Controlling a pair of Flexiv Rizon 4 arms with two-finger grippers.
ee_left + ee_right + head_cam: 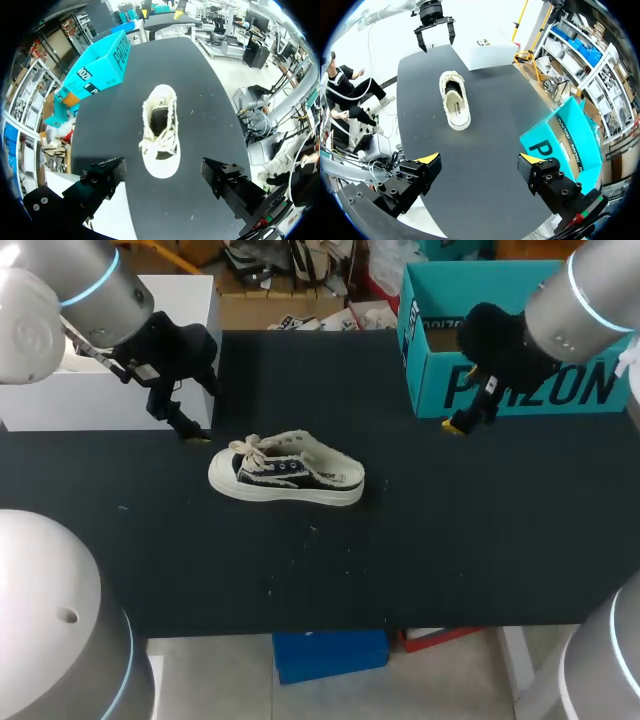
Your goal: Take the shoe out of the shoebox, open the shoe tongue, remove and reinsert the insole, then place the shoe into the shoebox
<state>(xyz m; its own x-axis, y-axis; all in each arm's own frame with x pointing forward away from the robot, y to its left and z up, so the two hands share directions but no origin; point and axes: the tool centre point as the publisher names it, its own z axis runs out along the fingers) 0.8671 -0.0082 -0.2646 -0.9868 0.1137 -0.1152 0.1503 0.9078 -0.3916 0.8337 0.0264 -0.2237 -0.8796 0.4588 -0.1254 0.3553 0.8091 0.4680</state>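
Observation:
A cream and black sneaker (286, 478) stands upright on the black table (450, 540), outside the box, with its toe towards my left arm and its laces loose. The teal shoebox (520, 390) sits open at the back right. My left gripper (192, 434) hangs open just beyond the toe, nothing between its fingers. In the left wrist view the sneaker (161, 132) lies straight ahead of that open gripper (164, 171). My right gripper (456, 424) is open in front of the shoebox. In the right wrist view the sneaker (454, 100) lies well ahead of the gripper (480, 162) and the shoebox (570, 145) is beside it.
A white box (100, 390) stands at the table's back left, behind my left gripper. Bare black table (300, 570) stretches in front of the sneaker and between it and the shoebox.

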